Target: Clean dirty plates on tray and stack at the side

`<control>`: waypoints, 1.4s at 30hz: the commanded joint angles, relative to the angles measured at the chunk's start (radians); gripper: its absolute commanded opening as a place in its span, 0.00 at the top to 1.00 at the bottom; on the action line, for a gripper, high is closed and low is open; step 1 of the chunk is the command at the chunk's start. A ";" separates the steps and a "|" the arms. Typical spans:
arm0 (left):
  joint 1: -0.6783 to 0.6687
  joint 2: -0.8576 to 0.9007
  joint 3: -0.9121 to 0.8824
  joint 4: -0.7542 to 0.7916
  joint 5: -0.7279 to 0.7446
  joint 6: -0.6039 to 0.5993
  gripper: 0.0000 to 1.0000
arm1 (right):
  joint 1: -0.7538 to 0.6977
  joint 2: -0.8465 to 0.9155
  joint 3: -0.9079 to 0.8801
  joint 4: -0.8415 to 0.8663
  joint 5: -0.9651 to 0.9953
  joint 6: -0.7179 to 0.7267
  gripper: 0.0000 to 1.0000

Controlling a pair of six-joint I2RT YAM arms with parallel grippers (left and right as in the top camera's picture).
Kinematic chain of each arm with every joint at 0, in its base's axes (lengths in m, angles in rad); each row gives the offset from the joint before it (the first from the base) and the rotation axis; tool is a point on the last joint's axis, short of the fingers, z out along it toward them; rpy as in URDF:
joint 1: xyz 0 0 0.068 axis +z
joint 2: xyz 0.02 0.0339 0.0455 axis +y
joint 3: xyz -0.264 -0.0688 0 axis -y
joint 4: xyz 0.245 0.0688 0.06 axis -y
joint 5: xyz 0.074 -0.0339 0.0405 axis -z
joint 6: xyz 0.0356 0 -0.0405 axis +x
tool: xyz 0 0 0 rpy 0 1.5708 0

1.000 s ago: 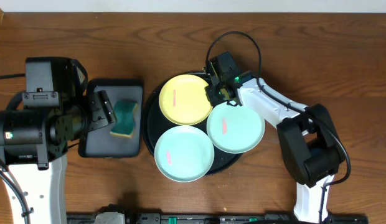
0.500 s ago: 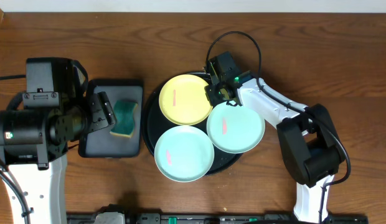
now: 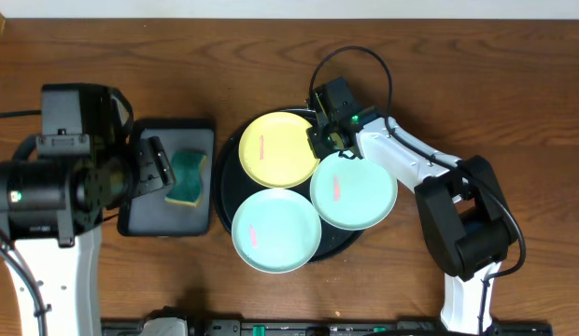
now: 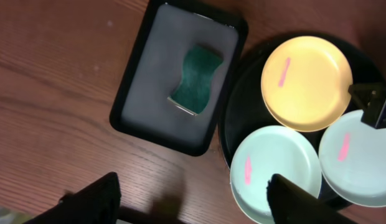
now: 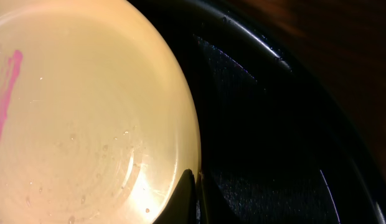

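So you've got a wooden table (image 3: 458, 75) with the big round black tray (image 3: 223, 187) in the middle and all three plates on it. Left of it, almost touching, sits a smaller rectangular tray (image 3: 149, 219) with a grey inside.

The yellow plate (image 3: 278, 149) is at the far side. One mint plate (image 3: 275, 229) is at the near side and hangs over the rim, and the other mint plate (image 3: 355, 191) is to the right. Each one has a pink smear (image 3: 261, 146).

A green sponge (image 3: 187, 177) lies in the rectangular tray. The left gripper (image 4: 193, 205) hangs above that tray with its jaws wide apart, touching nothing.

The right gripper (image 5: 196, 186) is down at the yellow plate's far right edge, jaws pinched together on its rim.
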 commanded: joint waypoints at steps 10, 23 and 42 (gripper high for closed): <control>-0.002 0.202 -0.006 -0.012 -0.053 0.010 0.44 | 0.000 0.017 -0.002 -0.004 0.008 0.010 0.98; -0.002 0.381 -0.006 0.001 0.008 0.085 0.47 | 0.000 0.017 -0.002 -0.004 0.008 0.010 0.95; -0.002 0.393 -0.193 0.275 0.007 0.084 0.46 | 0.000 0.017 -0.002 -0.005 0.033 0.010 0.95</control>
